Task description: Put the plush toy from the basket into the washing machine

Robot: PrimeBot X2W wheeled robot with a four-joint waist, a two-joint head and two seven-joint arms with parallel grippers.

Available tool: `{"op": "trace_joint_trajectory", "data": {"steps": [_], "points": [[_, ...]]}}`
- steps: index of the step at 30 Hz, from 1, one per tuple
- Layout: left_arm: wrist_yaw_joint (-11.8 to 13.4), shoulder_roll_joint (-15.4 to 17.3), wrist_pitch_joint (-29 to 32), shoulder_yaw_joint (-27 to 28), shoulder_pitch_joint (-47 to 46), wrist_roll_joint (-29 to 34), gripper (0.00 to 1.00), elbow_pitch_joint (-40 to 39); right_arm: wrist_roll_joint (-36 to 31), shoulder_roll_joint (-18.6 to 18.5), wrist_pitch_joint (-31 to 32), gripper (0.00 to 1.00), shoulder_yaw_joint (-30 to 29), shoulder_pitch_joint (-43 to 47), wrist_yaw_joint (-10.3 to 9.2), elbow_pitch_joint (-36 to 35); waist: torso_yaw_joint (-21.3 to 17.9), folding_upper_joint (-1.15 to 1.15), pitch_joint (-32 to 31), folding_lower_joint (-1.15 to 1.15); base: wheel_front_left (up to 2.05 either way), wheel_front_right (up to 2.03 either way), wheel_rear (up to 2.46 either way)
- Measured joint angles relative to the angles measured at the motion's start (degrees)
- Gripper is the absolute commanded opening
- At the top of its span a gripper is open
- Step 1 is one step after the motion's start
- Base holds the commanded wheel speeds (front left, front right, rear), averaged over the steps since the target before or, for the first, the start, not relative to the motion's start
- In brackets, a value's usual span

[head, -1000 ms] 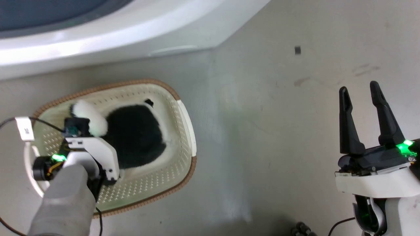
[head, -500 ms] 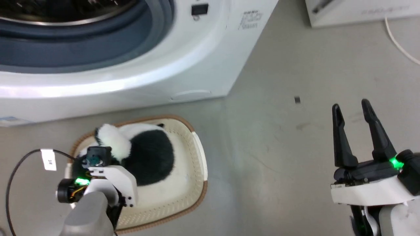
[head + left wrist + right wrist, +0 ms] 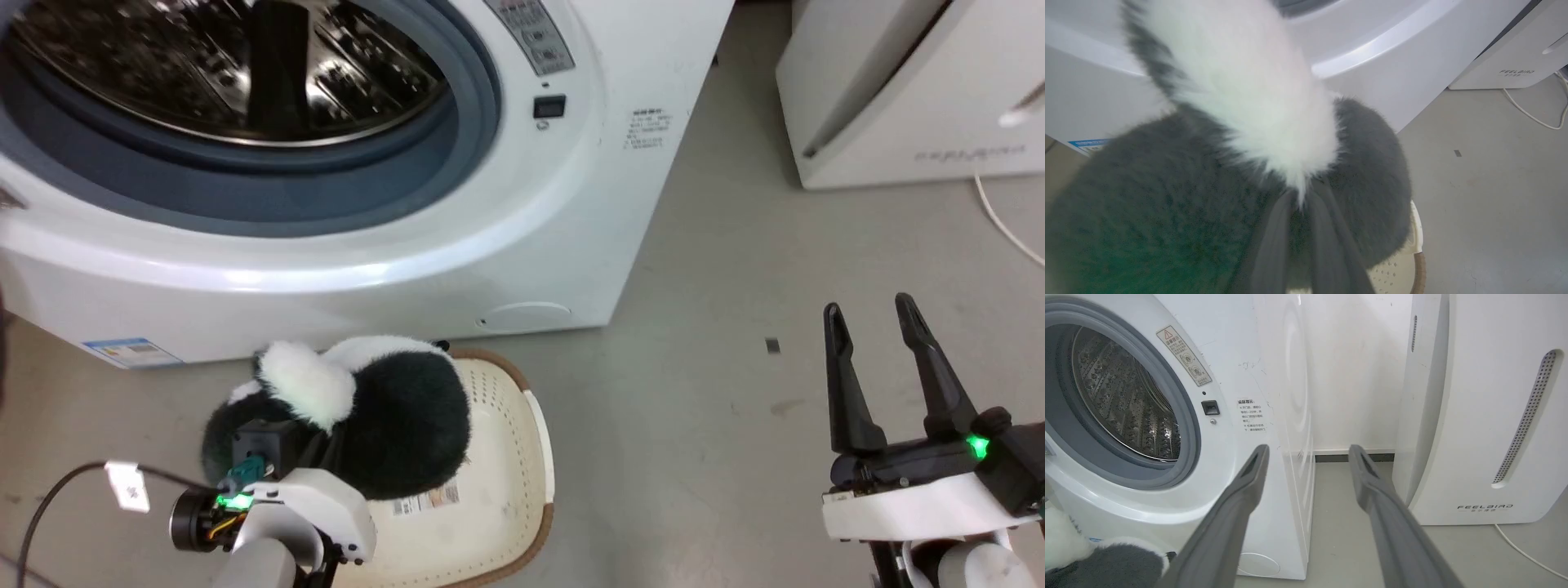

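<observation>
The plush toy point(image 3: 400, 433) is soft and I judge it light. It is full of stuffing, so it gives way under pressure and nothing in it can break. The long fur is a little slippery, and a pinch on hair alone could slide off. The best place to hold is therefore deep in the body, or at the root of the white patch, where the cloth is bunched.

My left gripper point(image 3: 1301, 196) is closed on the toy. In the left wrist view my two fingers point(image 3: 1274, 249) stand nearly together and go into the fur just under the white patch. The fur hides the tips, so I cannot say surely how much cloth is between them, but it looks like a firm bite.

The toy hangs from this grip over the left part of the basket point(image 3: 535, 457). It appears lifted, because the paper label on the basket's bottom shows just beside it. The washing machine point(image 3: 571, 204) stands directly behind, and its open drum point(image 3: 204, 73) is higher than the toy.

My right gripper point(image 3: 868, 306) is spread open and holds nothing. It is over the floor, well apart to the right.
</observation>
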Motion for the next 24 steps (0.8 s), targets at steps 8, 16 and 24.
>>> {"op": "trace_joint_trajectory", "data": {"steps": [8, 16, 24], "points": [[0.25, -1.71, 0.0, 4.49, 7.4, 2.69, 0.0, -14.56, -0.01, 0.0, 0.0, 1.0, 0.02, 1.73, 0.0, 0.33, 1.2, 0.0, -4.08, -0.01, 0.0, 0.0, 0.0], [-0.77, -3.42, 0.0, 9.05, 9.55, 5.53, 0.0, -30.69, 0.0, 0.0, 0.0, 1.0, 0.38, 2.36, 0.0, 0.29, 0.77, 0.0, -4.94, -0.01, 0.0, 0.0, 0.0], [-1.83, -3.85, 0.0, 12.01, 6.93, 6.6, 0.0, -40.3, 0.1, 0.0, 0.0, 1.0, 0.82, 2.21, 0.0, -0.81, -1.06, 0.0, -2.19, 0.0, 0.0, 0.0, 0.0]]}}
